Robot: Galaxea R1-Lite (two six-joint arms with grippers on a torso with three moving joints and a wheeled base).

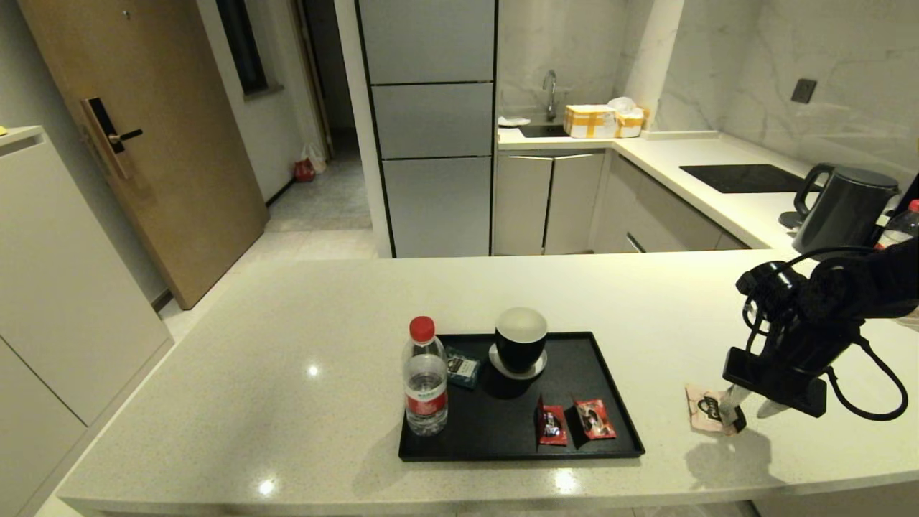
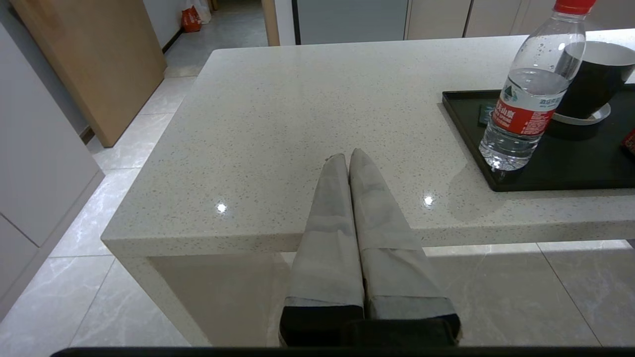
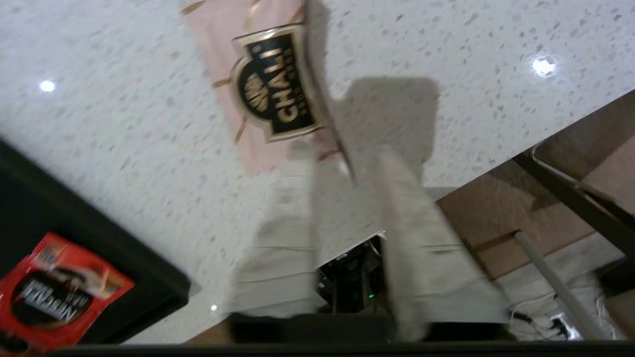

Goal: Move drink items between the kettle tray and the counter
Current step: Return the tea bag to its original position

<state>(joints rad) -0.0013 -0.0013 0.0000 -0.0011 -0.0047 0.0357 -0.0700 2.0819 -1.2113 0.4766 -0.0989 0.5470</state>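
Observation:
The clear water bottle (image 1: 426, 388) with red cap and label stands upright in the front left corner of the black kettle tray (image 1: 502, 450); the left wrist view shows the bottle (image 2: 526, 99) too. The pale beige sachet (image 1: 703, 406) lies on the speckled counter (image 1: 287, 345), right of the tray. My right gripper (image 1: 752, 411) hangs just over the sachet's right end, open; in its wrist view the sachet (image 3: 268, 84) lies ahead of the spread fingers (image 3: 292, 223). My left gripper (image 2: 349, 154) is shut and empty, off the counter's front left edge, out of the head view.
On the tray stand a black cup (image 1: 520, 343) on a saucer, two red sachets (image 1: 551, 424) (image 1: 594, 418) and a small dark packet (image 1: 463, 368). A kettle (image 1: 843, 208), a second bottle (image 1: 901, 224) and the hob (image 1: 743, 177) are at the far right. The counter's front edge is close to my right gripper.

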